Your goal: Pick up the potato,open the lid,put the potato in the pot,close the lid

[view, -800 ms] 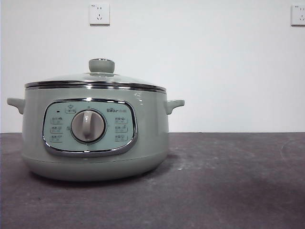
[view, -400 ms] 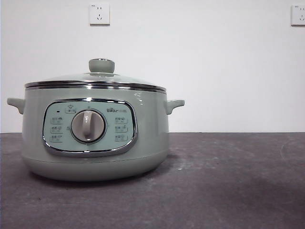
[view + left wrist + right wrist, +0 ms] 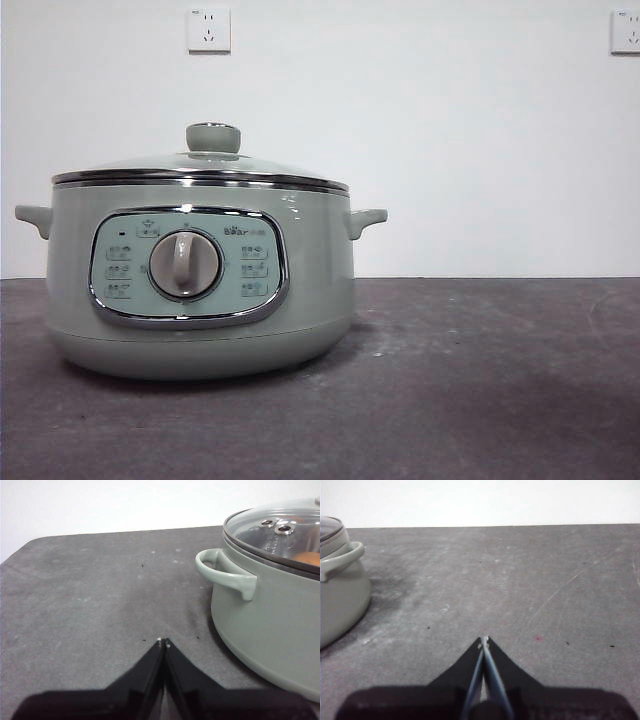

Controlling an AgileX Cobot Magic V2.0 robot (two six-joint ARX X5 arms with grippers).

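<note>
A large round sage-green electric pot (image 3: 200, 285) stands on the dark grey matte table (image 3: 480, 380), at about 9 o'clock from the middle of the front view, with its chrome-framed control panel (image 3: 187, 266) and central grey dial (image 3: 185, 265) facing the camera. A round, shallow-domed glass lid (image 3: 200, 168) with a shiny steel rim sits closed on the pot, and its sage-green knob (image 3: 213, 137) with a chrome top rises at 12 o'clock of the lid. 2 small side handles project from the pot at 9 and 3 o'clock. Through the glass, the left wrist view shows an orange-brown smooth potato (image 3: 307, 558) lying inside the pot, only partly visible under the lid. The left gripper (image 3: 163, 642) hovers over bare table beside the pot's handle (image 3: 227, 572), its 2 black jaws pressed together and holding nothing. The right gripper (image 3: 483, 641) hangs over bare table well apart from the pot, its jaws likewise closed tip to tip and empty. 2 white wall sockets (image 3: 208, 29) sit on the white wall behind, one near each upper part of the front view.
</note>
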